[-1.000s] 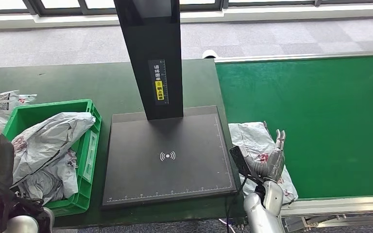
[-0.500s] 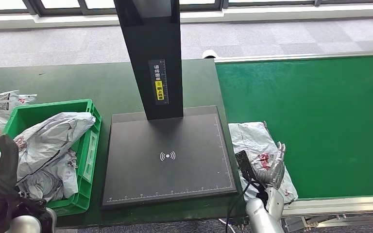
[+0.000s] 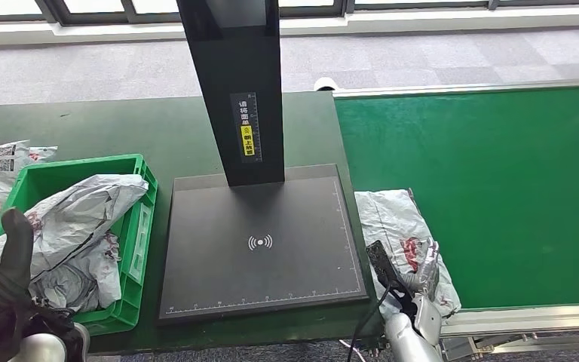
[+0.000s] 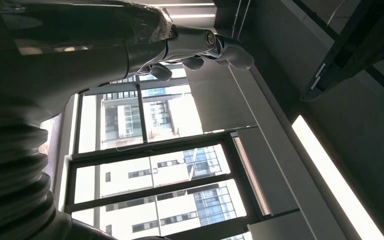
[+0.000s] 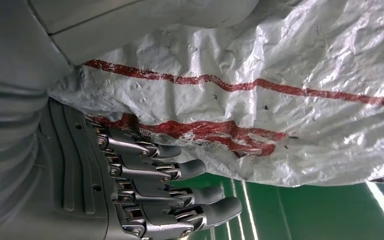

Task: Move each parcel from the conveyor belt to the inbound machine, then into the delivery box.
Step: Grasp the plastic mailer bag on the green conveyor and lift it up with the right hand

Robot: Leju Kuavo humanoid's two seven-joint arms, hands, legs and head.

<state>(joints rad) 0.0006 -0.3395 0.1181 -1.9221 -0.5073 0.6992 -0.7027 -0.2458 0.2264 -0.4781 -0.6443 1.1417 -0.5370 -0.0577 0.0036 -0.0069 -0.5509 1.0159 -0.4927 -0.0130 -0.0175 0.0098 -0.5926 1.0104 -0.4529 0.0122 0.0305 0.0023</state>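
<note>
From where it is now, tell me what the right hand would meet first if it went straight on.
The right hand is already at the white parcel on the conveyor belt, fingers nearly straight along its wrinkled edge. Going straight on, it would likely press into that parcel first, though contact depth is unclear.

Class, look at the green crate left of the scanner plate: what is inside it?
The green crate holds crumpled grey-white parcel bags, piled above its rim. How many there are, and anything beneath them, cannot be told: the top bags cover the crate's floor.
</note>
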